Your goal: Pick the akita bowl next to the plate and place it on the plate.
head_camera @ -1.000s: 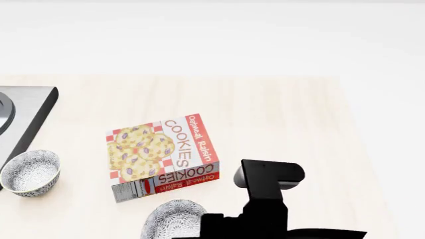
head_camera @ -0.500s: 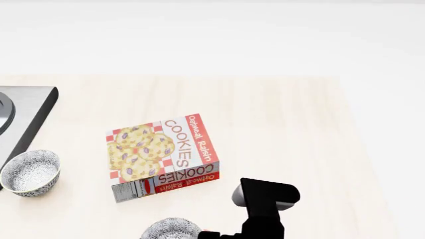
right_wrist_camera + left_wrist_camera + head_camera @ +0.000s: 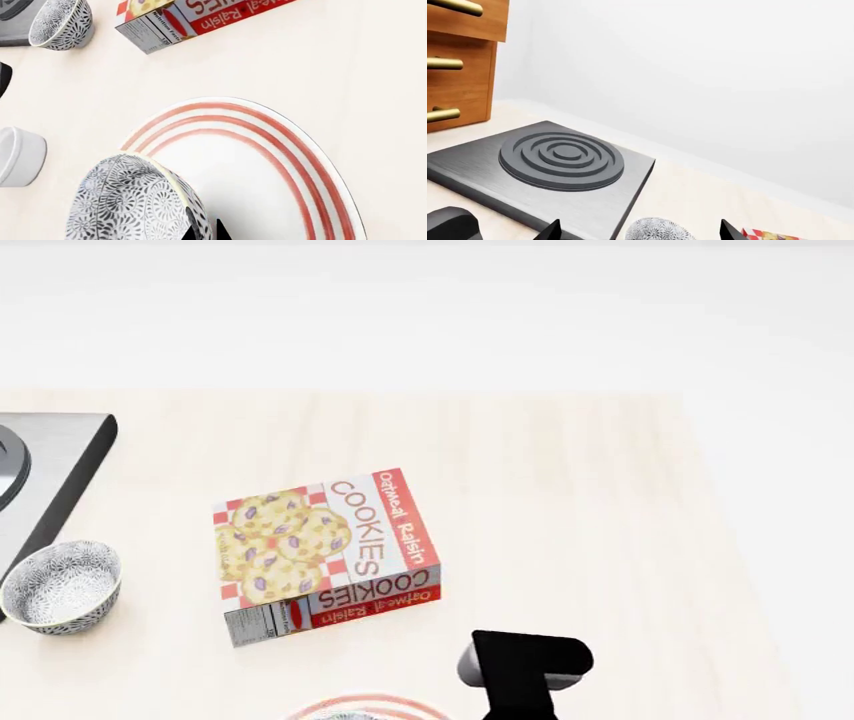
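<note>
The right gripper has its jaws clenched on the rim of the akita bowl, holding it tilted over the plate so it can be lowered there, while the left jaws are open and empty.

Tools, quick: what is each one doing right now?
Left tool: open, holding nothing; a bowl lies ahead of it.
Right tool: shut on the akita bowl's rim, over the plate.
</note>
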Available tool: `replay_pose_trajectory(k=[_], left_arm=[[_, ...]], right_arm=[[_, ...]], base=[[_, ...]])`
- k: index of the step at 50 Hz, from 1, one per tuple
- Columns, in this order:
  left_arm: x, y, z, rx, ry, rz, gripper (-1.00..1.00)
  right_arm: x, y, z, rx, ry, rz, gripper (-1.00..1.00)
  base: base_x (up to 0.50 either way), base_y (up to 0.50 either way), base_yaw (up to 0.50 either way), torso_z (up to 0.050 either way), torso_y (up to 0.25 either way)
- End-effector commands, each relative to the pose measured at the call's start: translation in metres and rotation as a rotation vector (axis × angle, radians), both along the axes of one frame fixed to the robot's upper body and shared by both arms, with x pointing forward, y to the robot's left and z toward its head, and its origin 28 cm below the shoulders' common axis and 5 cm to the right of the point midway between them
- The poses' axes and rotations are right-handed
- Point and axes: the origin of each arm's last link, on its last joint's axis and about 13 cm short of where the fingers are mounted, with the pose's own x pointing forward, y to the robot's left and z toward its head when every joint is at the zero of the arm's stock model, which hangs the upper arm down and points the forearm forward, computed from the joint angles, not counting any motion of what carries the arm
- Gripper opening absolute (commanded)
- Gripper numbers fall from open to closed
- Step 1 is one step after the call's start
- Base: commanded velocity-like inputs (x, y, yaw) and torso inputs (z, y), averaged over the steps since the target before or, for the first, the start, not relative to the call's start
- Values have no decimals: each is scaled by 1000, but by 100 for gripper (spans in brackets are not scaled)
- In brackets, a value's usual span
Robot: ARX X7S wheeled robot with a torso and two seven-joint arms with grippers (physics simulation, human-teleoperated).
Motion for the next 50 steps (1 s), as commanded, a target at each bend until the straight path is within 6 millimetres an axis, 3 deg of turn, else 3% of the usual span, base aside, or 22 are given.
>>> replay_pose_trajectory(k=[1, 32, 33, 50], left_arm=[[0, 0, -1, 0, 0, -1, 100], [0, 0, 0, 0, 0, 1, 100], [0, 0, 0, 1, 0, 1, 100], [0, 0, 1, -1, 1, 3, 100]], right_arm=[[-1, 0, -3, 2, -3, 5, -100], [0, -3, -15, -34, -7, -9, -100], [0, -3, -11, -20, -15, -11, 100], [-14, -5, 40, -93, -177, 16, 100]], base=[[0, 0, 0, 0, 0], [0, 0, 0, 0, 0], [0, 0, 0, 0, 0], [0, 0, 0, 0, 0]])
